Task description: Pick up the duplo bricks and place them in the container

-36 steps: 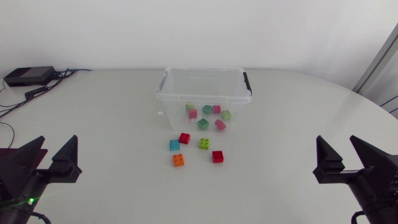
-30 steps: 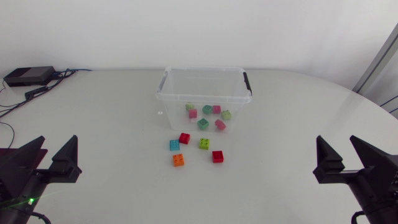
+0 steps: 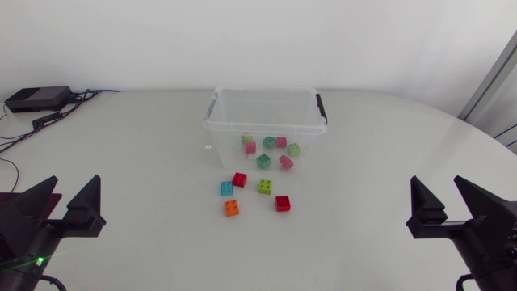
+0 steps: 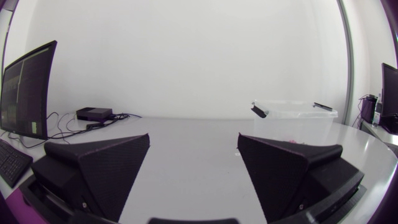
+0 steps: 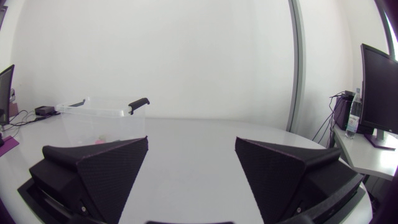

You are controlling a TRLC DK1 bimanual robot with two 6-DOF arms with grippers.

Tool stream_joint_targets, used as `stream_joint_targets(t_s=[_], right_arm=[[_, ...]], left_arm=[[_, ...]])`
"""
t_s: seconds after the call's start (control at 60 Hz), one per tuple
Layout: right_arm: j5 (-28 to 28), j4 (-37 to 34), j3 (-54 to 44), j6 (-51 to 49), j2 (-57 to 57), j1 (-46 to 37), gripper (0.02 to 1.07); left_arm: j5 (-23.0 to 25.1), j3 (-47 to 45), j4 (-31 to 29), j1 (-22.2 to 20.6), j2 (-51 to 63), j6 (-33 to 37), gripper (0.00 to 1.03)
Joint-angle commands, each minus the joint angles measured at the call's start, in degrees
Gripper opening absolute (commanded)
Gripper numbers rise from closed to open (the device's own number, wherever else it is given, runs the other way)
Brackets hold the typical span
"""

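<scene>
Left hand [image 3: 76,183]: wide open, nothing in it, parked at our left, well apart from the bricks.
Right hand [image 3: 436,184]: same deal on our right, fingers spread, empty.
Container [image 3: 265,113]: clear tub, no lid on, so drops go straight in. About 7 bricks are inside.
Loose bricks: 5 on the desk [image 3: 145,162] just in front of it: red brick [image 3: 239,179], blue brick [image 3: 228,188], green brick [image 3: 265,187], orange brick [image 3: 232,208], second red brick [image 3: 283,203].
Our take: the cluster sits between both hands, so either arm could grab first.
</scene>
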Motion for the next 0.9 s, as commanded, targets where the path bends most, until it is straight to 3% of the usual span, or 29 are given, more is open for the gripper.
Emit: stream_joint_targets(t_s=[0.0, 0.1, 0.2, 0.517, 0.717, 0.817, 0.883], right_arm=[[0.5, -0.1, 0.4, 0.2, -0.5, 0.9, 1.03], [0.8, 0.0, 2.1, 0.7, -0.1, 2.7, 1.02], [0.8, 0.6, 4.3, 0.7, 2.5, 3.8, 1.02], [1.1, 1.3, 16.1, 2.7, 28.2, 7.3, 1.02], [2.4, -1.7, 21.2, 4.4, 40.5, 12.0, 1.02], [1.3, -7.1, 25.5, 3.0, 46.5, 13.9, 1.02], [-1.4, -10.1, 28.9, 2.7, 52.3, 14.7, 1.02]], left_arm=[[0.2, 3.1, 1.1, -0.5, 0.1, 0.0, 0.98], [0.2, 7.6, 1.1, -2.0, 7.2, -0.1, 0.97], [0.2, 14.9, 1.1, -4.0, 21.7, -0.1, 0.97], [0.2, 27.8, 1.6, -10.9, 51.4, 3.6, 0.97], [0.2, 34.0, 0.5, -14.6, 67.1, 15.3, 0.97], [0.1, 38.8, -3.0, -16.8, 75.4, 23.8, 0.96], [0.1, 42.8, -6.8, -18.3, 81.1, 24.8, 0.96]])
